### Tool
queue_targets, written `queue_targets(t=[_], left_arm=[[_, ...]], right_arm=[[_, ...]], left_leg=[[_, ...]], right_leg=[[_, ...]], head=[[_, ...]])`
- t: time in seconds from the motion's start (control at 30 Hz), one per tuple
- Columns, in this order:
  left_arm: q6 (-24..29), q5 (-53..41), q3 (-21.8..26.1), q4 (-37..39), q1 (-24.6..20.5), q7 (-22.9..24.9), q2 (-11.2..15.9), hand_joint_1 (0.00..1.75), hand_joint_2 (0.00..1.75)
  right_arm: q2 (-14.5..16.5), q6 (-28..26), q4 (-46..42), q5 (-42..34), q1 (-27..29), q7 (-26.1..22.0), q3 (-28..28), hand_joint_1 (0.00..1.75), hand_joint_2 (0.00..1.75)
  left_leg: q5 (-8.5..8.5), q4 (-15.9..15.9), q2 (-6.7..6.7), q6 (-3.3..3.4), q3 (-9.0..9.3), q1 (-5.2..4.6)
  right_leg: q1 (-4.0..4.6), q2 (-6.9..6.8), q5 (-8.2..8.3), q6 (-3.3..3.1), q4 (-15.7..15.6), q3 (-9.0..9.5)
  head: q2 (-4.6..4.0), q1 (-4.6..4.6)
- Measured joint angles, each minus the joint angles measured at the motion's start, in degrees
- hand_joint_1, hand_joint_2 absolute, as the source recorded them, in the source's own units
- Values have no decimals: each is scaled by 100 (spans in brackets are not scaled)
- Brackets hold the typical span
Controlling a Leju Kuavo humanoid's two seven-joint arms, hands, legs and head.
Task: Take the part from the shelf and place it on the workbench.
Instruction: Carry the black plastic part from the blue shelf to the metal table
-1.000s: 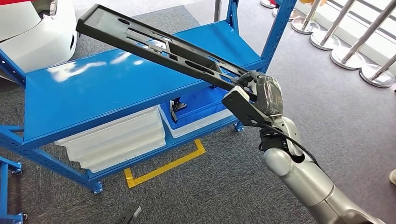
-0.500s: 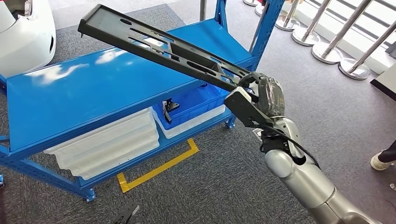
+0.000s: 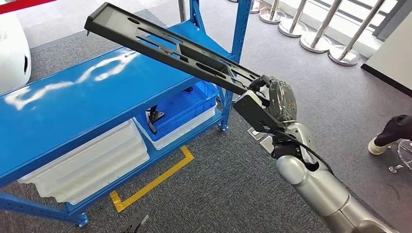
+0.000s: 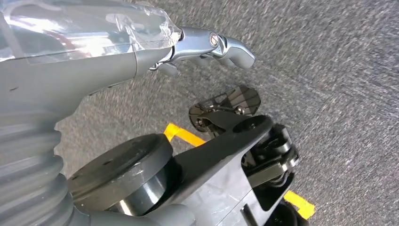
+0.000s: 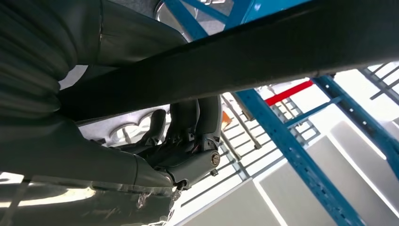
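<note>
Whole scene has slid left vs 0.5 s ago — camera turning, not the things; part and right hand sit in approx the same spot in head view, while shelf unit has drifted left and a person's shoe has come further in at right.

Part [image 3: 170, 46], a long black slotted panel, is up in the air, tilted: its far-left end high over the blue shelf [image 3: 73, 97], its near-right end low at the right hand [image 3: 272, 104]. Not touching the shelf top. Right hand grips that near end, fingers [image 5: 195, 115] wrapped round the bar's edge in right wrist view, thumb on the other side; hand closed on it. Silver right arm [image 3: 316, 189] runs in from lower right.

Left hand [image 4: 207, 44] hangs over grey carpet in left wrist view, holding nothing, fingers curled slightly but apart.

Under the shelf top, lower level: white tray [image 3: 82, 165] at left, blue bin [image 3: 180, 109] inside a white one at right w/ a small black piece [image 3: 154, 119] on its near-left rim. Yellow floor tape [image 3: 155, 182] on carpet just near of the shelf. Far right: row of chrome stanchion bases [image 3: 313, 41]. Person's shoe [image 3: 384, 141] at right edge. White rounded body [image 3: 12, 53] at far left.
</note>
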Motion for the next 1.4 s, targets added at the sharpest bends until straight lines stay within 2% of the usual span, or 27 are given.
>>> queue_targets(t=[0.03,0.1,0.17,0.23,0.3,0.33,0.4,0.43,0.47,0.5,0.57,0.6,0.67,0.73,0.8,0.87,0.93,0.97,1.0,1.03,1.1,1.13,1.17,1.23,1.27,1.33,1.4], left_arm=[[0,-4,0,0,-4,0,1,0,175],[0,-12,0,1,-14,1,2,0,175],[0,-22,0,1,-16,2,2,0,175],[-2,-33,0,-1,-25,2,-1,0,175],[-5,-39,1,-1,-48,2,-2,0,175],[-7,-42,2,-1,-57,2,-2,0,175],[-9,-46,2,-1,-54,2,0,0,175],[-10,-47,2,0,-49,2,0,0,175],[-10,-48,2,-1,-46,2,0,0,175],[-11,-50,2,-1,-46,2,0,0,175],[-11,-55,2,-2,-56,3,0,0,175],[-11,-58,2,-2,-64,3,-1,0,175],[-11,-64,2,-2,-78,5,-2,0,175],[-11,-67,1,-3,-85,10,-3,0,175],[-11,-68,0,-5,-95,17,-4,0,175],[-11,-69,0,-7,-102,20,-4,0,175],[-12,-69,0,-7,-91,21,-4,0,175],[-13,-69,0,-7,-83,21,-4,0,175],[-14,-69,0,-7,-77,21,-4,0,175],[-15,-69,0,-7,-76,22,-3,0,175],[-16,-68,0,-6,-77,22,-1,0,175],[-16,-68,0,-5,-77,23,-1,0,175],[-17,-67,0,-5,-73,24,-1,0,175],[-23,-67,0,-6,-73,26,-2,0,175],[-27,-67,0,-8,-78,26,-2,0,175],[-32,-66,1,-12,-91,25,2,0,175],[-33,-66,2,-13,-85,22,4,0,175]], right_arm=[[0,0,0,1,4,1,0,175,175],[-1,0,-1,7,8,2,0,175,175],[-3,-3,-2,14,19,4,-1,175,175],[-20,-7,-2,19,32,5,-3,175,175],[-44,-7,-2,24,34,3,-7,175,175],[-51,-7,-2,27,35,2,-8,175,175],[-55,-7,-2,30,42,1,-11,175,175],[-56,-7,-2,28,49,2,-11,175,175],[-59,-7,-2,26,55,3,-11,175,175],[-63,-7,-2,25,57,4,-11,175,175],[-72,-7,-2,25,55,3,-13,175,175],[-74,-6,-2,25,52,2,-15,175,175],[-78,-5,-2,26,46,-2,-17,175,175],[-88,-4,-4,25,42,-2,-20,175,175],[-96,-5,-14,27,32,-3,-25,175,175],[-93,-3,-20,31,23,-4,-28,175,175],[-89,-1,-20,27,33,-4,-27,175,175],[-87,0,-20,25,43,-4,-26,175,175],[-87,0,-20,22,47,-4,-26,175,175],[-87,0,-20,22,48,-4,-26,175,175],[-88,1,-20,23,44,-4,-26,175,175],[-86,4,-20,25,42,-3,-26,175,175],[-85,11,-20,24,40,-3,-26,175,175],[-84,26,-20,20,39,-2,-26,175,175],[-87,31,-20,18,41,-2,-26,175,175],[-93,36,-20,17,31,-3,-26,175,175],[-93,42,-20,10,25,-3,-26,175,175]], left_leg=[[221,-337,-31,7,143,5],[494,-985,-190,31,415,23],[513,-1204,-279,67,487,13],[536,-1244,-201,123,499,2],[566,-1306,-126,187,536,25],[577,-1334,-87,208,549,38],[579,-1350,-14,226,559,36],[574,-1349,29,226,559,37],[566,-1348,72,223,563,38],[556,-1348,111,215,572,40],[528,-1351,181,185,609,46],[517,-1356,209,161,629,41],[506,-1381,255,98,660,30],[500,-1422,308,22,696,23],[406,-1319,265,-32,701,28],[104,-786,115,-45,489,33],[-206,-49,22,-48,115,21],[-231,149,6,-50,-3,15],[-141,140,0,-48,-23,13],[55,-101,-12,-42,67,16],[441,-835,-160,-22,362,37],[537,-1100,-244,-6,463,49],[554,-1229,-310,16,505,47],[539,-1261,-290,79,512,28],[550,-1285,-246,116,528,26],[575,-1345,-164,177,567,52],[577,-1366,-85,204,582,55]], right_leg=[[-4,63,-25,11,41,-3],[-5,179,-79,59,146,-44],[-15,268,-101,117,209,-109],[-42,318,-98,172,213,-139],[-46,185,-196,239,360,-205],[-51,70,-322,274,587,-308],[-79,-110,-623,342,1265,-644],[-101,-142,-702,364,1548,-796],[-120,-160,-680,379,1656,-868],[-133,-177,-555,385,1544,-830],[-133,-279,-160,375,802,-484],[-103,-348,-26,357,440,-308],[-42,-403,41,303,92,-148],[-10,-318,41,231,53,-134],[-29,-255,75,153,-36,-66],[-53,-198,94,77,-98,-10],[-42,-111,84,37,-91,-7],[-36,-54,76,31,-78,-8],[-33,4,65,31,-58,-8],[-36,65,47,38,-28,-8],[-39,178,-13,81,76,-36],[-39,229,-40,109,132,-69],[-46,273,-55,140,172,-105],[-75,358,-50,205,185,-150],[-87,347,-56,238,192,-156],[-84,166,-187,305,410,-254],[-92,-73,-481,366,1033,-560]], head=[[0,-29],[0,-87],[0,-110],[0,-124],[0,-110],[0,-81],[0,-10],[0,11],[0,34],[0,66],[0,171],[0,234],[0,311],[0,327],[0,324],[0,255],[0,147],[0,101],[0,69],[0,38],[0,-30],[0,-50],[0,-57],[0,-62],[0,-73],[0,-43],[0,40]])
